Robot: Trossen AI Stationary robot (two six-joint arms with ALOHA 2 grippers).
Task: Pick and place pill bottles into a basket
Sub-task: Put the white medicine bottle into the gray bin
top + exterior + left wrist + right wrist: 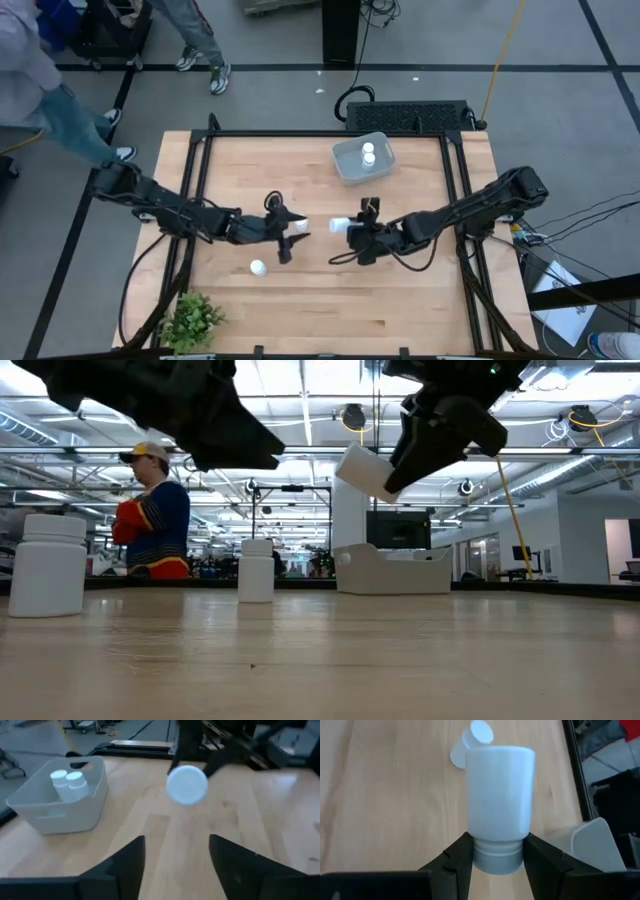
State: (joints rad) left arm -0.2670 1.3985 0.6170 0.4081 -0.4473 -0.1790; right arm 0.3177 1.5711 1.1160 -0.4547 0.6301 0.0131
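Wooden tabletop [330, 290] fills the high view, where the right gripper [352, 232] holds a pill bottle [340, 224] lying sideways at the table's middle, its long axis pointing left toward the left gripper [290, 235]. The basket [345, 170] sits at the far edge, nearer the right arm, with two bottles inside [368, 153]. Another bottle [257, 267] stands near the left arm, and one more [301, 227] shows at the left gripper's tip.

From table height, the held bottle [365, 470] hangs tilted in the air in front of the basket [395, 572], well clear of the wood; two bottles [48, 565] [256, 570] stand on the table.

Seen from the left wrist, that arm's jaws stand apart and empty, the held bottle's round end [187, 784] facing them.

Seen from the right wrist, the jaws are clenched on the bottle's capped end [497, 857], its body pointing away. The carry to the basket appears to fall to the left arm.
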